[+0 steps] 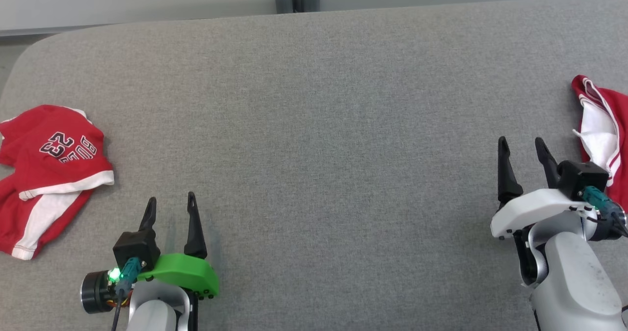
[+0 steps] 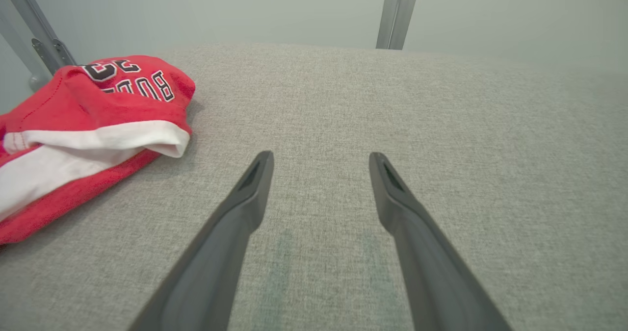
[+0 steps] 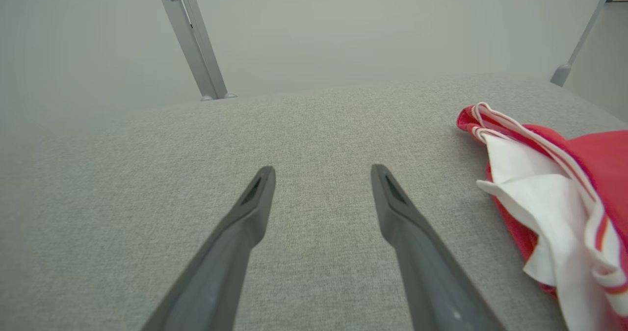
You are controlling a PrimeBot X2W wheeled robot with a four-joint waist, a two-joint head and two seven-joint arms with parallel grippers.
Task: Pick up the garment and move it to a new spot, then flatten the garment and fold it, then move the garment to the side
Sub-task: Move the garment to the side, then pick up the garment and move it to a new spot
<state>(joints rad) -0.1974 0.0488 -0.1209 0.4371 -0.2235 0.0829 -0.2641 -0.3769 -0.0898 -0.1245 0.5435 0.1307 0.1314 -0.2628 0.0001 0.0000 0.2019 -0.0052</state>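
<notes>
Both arms are poised over bare parts towards the sides of the grey worktop [image 1: 314, 100]. The left gripper [image 1: 171, 197] and the right gripper [image 1: 520, 140] each have their jaws spread wide and hold nothing. A red jersey [image 1: 49, 164] with dark lettering lies roughly folded at the left edge. A crumpled red-and-white garment [image 1: 601, 120] lies just beside the right gripper, at the right edge.

The pick-up is not yet begun. The crumpled piece is probably the one to fetch. The right arm should turn toward it, come down on a raised fold near the striped hem, pinch firmly and lift clear before carrying it to the centre.

Its far side is cut off by the edge of the head view, so its kind and full extent cannot be told. The jersey is cut off at the left edge too.
</notes>
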